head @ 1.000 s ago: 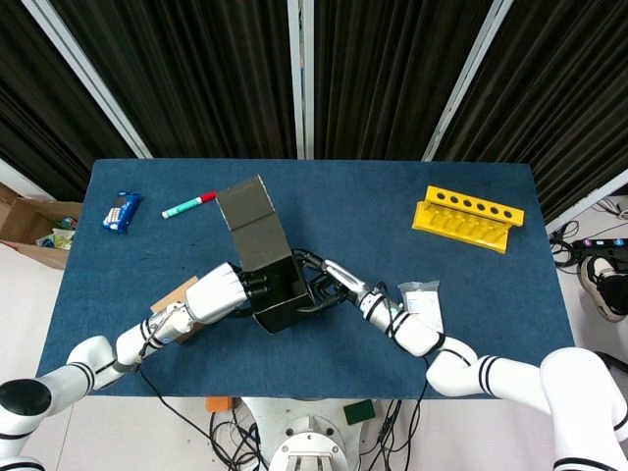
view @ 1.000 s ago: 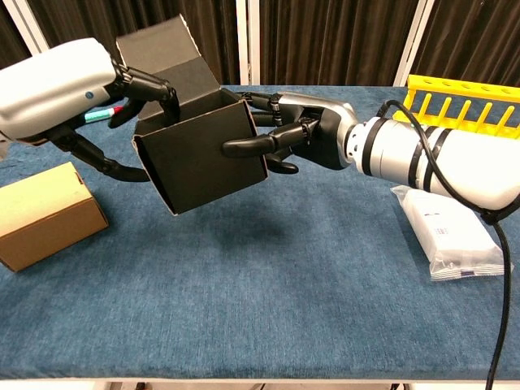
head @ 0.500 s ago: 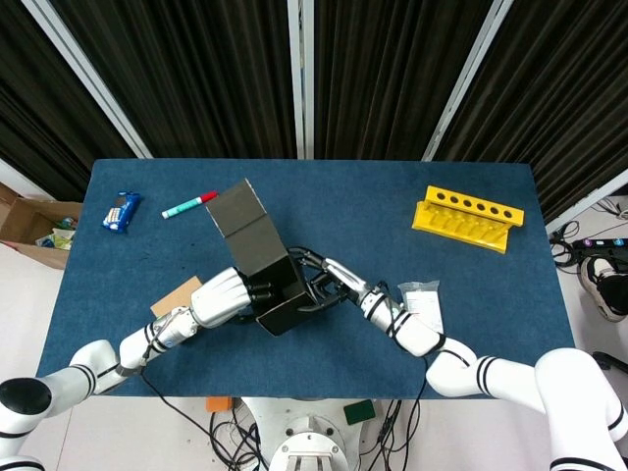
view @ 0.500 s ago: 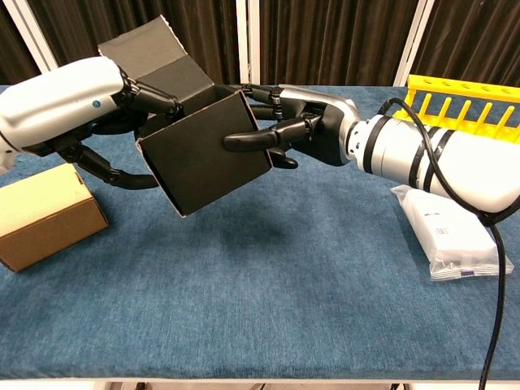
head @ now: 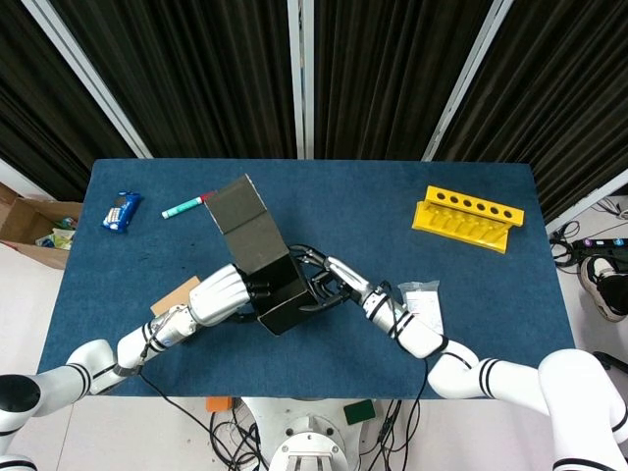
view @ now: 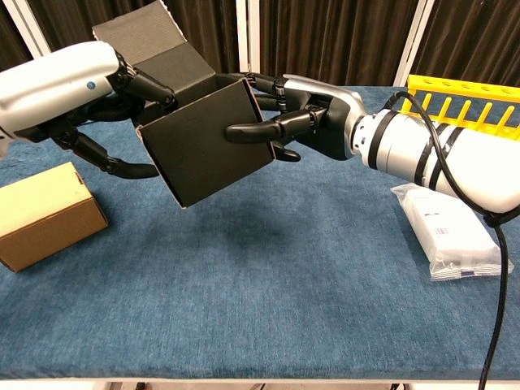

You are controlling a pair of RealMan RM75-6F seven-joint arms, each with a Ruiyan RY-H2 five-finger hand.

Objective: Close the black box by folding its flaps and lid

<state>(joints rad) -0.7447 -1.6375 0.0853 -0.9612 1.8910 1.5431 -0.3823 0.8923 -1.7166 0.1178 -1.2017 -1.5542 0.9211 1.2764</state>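
Note:
The black box (view: pixel 207 142) hangs tilted above the blue table (view: pixel 268 292), held between both hands. Its long lid (head: pixel 240 221) stands open, reaching up and back; the lid (view: pixel 142 32) also shows in the chest view. My left hand (view: pixel 77 93) grips the box's left side, fingers curled over its top edge and beneath it. My right hand (view: pixel 301 122) holds the right side, one finger lying across the front face and others over the rim. In the head view the left hand (head: pixel 221 294) and right hand (head: pixel 334 285) flank the box (head: pixel 280 294). The inner flaps are hidden.
A tan cardboard box (view: pixel 45 213) lies left of the black box. A white packet (view: pixel 447 231) lies to the right, a yellow rack (head: pixel 468 218) at the far right. A marker (head: pixel 188 204) and a blue wrapper (head: pixel 120 210) lie at the far left.
Both hands have kept the box at about the same height and tilted it further, its front face now turned more toward the chest camera. Both grips have held.

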